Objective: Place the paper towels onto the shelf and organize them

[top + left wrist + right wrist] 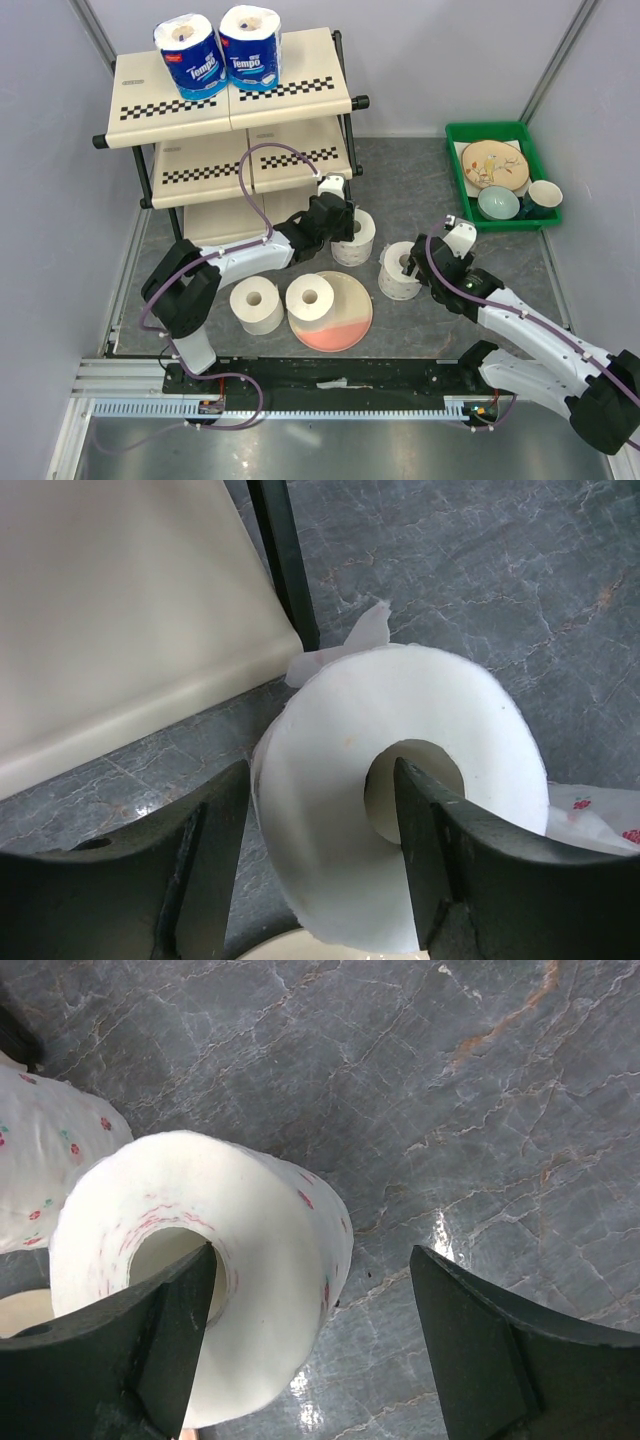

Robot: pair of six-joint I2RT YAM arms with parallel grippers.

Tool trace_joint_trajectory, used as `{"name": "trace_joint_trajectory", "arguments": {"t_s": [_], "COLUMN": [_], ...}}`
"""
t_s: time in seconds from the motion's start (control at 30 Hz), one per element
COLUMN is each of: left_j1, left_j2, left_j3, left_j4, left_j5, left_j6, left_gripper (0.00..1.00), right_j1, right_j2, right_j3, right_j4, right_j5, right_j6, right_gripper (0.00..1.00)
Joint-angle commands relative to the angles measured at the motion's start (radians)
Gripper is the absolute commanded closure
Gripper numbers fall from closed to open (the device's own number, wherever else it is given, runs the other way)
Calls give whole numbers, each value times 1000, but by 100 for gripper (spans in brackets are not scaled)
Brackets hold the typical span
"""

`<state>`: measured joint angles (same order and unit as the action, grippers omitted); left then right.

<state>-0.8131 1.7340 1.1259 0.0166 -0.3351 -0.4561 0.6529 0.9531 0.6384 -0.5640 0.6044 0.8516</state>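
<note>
Left gripper sits right over an unwrapped white toilet paper roll that stands upright, hollow core pointing up at the wrist. One finger's down the core, the other's outside the wall, jaws roughly half closed. Can't tell if they're actually biting. Arm's stretched forward, wrist tipped down. The cream-panelled, black-framed three-tier shelf is just ahead-left of the fingers, so I reckon it's lift and push that way. Right gripper gapes wide over its own red-printed white roll.
</note>
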Motion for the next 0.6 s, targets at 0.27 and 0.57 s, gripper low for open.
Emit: {"name": "trace_joint_trajectory", "arguments": {"t_s": [0.27, 0.57], "left_j1": [0, 0], "left_j2": [27, 13], "left_j3": [11, -21], "left_j4": [-1, 28], "left_j5": [38, 68], "left_j6": [-18, -16], "left_gripper": [38, 42], "right_j1": [-29, -36], "right_j2": [19, -4], "right_j3": [-42, -68], "right_j4": [55, 85], "right_j5": [-57, -81], "right_j6": [6, 6], "right_gripper": [25, 47]}}
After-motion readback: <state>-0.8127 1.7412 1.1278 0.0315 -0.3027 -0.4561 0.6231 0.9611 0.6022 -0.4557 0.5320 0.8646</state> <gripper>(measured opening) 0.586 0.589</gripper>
